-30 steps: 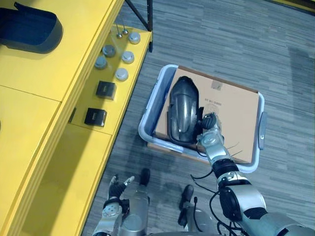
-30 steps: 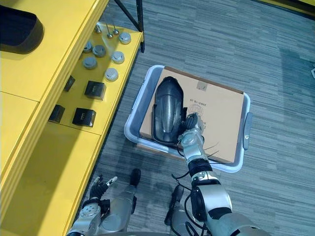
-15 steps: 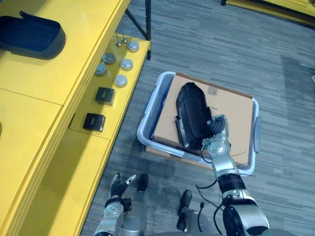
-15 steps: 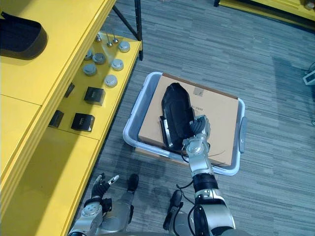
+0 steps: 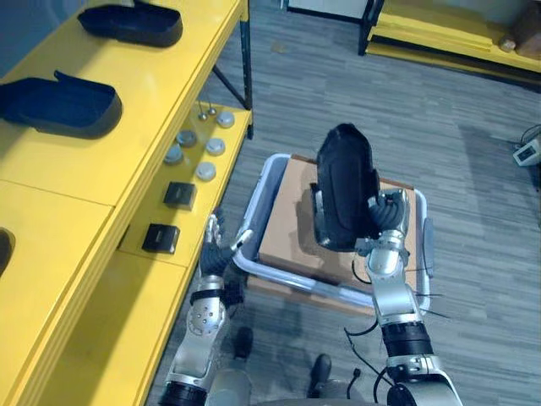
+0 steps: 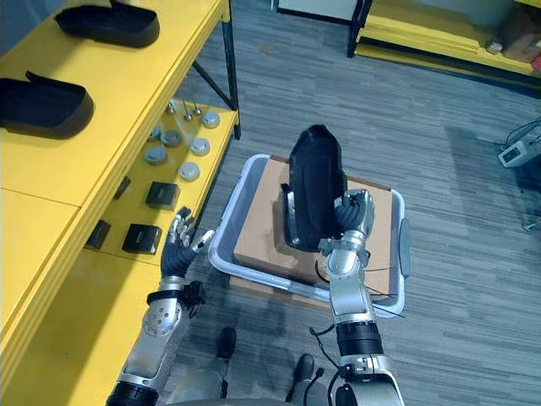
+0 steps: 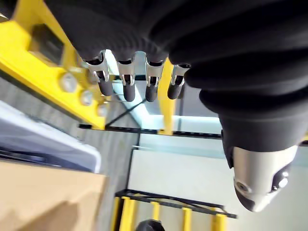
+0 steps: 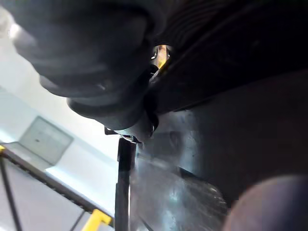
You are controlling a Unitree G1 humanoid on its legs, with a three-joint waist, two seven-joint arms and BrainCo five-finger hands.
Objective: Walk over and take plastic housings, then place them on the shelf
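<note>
My right hand is shut on a black plastic housing and holds it upright in the air above the grey bin. Up close in the right wrist view the housing's dark surface lies against the hand. A brown cardboard sheet lies in the bin below it. Two more black housings rest on the top of the yellow shelf at the left. My left hand is raised between the shelf and the bin, its fingers straight and holding nothing.
The shelf's lower level carries several silver discs and four small black boxes. Black shelf legs stand at the far corner. Another yellow rack is at the back right. Grey carpet lies around the bin.
My right hand has lifted the housing up out of the bin and tipped it upright. My left hand has risen beside the shelf. The camera has moved, so more of the shelf shows.
</note>
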